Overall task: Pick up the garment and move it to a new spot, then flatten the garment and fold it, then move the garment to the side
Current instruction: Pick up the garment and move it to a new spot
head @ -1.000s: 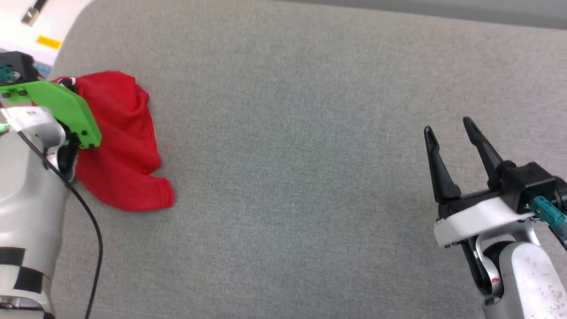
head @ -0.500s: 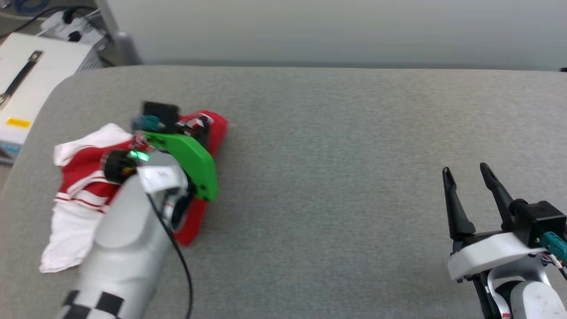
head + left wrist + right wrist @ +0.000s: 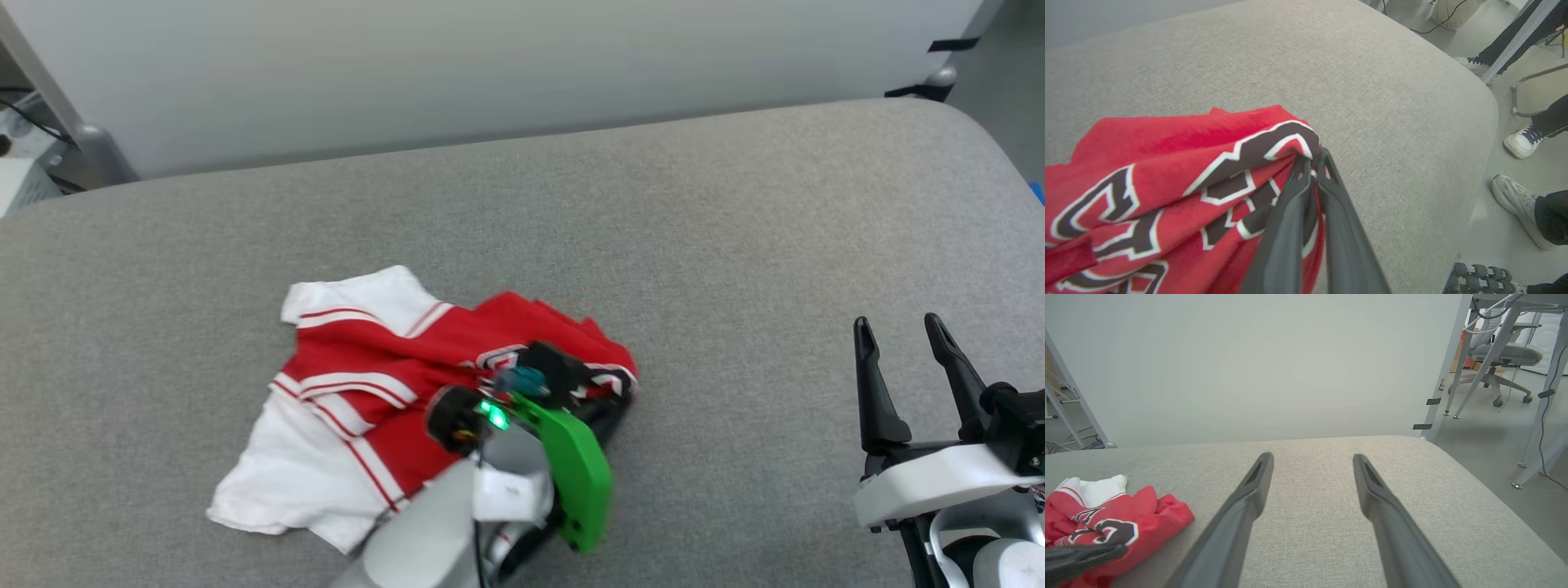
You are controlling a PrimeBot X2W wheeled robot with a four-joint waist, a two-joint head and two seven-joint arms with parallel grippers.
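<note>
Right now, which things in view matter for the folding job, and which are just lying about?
Part of the job:
shirt, pinched in the shut left gripper
open right gripper, holding nothing
grey padded surface under the shirt

Just lying about:
a person's white shoe on the floor
office chair
basket

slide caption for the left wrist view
Left gripper pinching a fold of the red garment on the grey cushion.

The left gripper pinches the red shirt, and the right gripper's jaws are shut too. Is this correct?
No: the jaws of the right gripper are open, as the right wrist view shows. The left gripper does pinch the shirt.
</note>
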